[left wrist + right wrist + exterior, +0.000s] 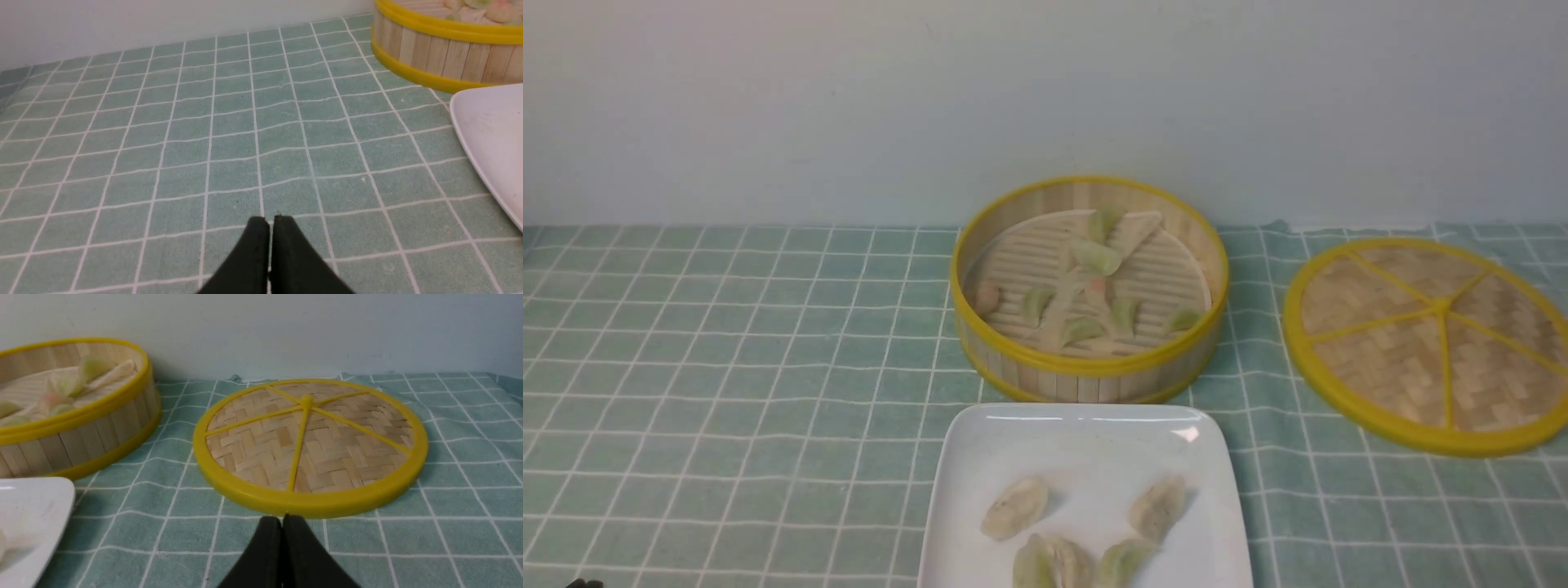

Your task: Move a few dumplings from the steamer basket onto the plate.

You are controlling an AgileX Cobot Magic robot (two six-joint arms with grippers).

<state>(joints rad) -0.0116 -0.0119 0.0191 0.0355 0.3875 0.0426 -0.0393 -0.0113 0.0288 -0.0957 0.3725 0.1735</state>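
Observation:
The steamer basket point(1086, 366) stands at the middle back with several pale and green dumplings point(1094, 256) on its ridged floor. In front of it the white plate point(1086, 437) carries several dumplings point(1015, 507) near its front. My left gripper point(269, 220) is shut and empty, hovering over bare cloth well left of the plate point(486, 134) and basket point(441, 57). My right gripper point(282, 517) is shut and empty, just short of the lid's near rim, with the basket point(81, 433) and plate corner point(32, 510) off to one side. Neither gripper shows clearly in the front view.
A flat woven lid point(1429, 343) with a yellow rim and spokes lies right of the basket; it shows as the lid point(310, 445) in the right wrist view. A green checked cloth point(727, 367) covers the table up to the pale back wall.

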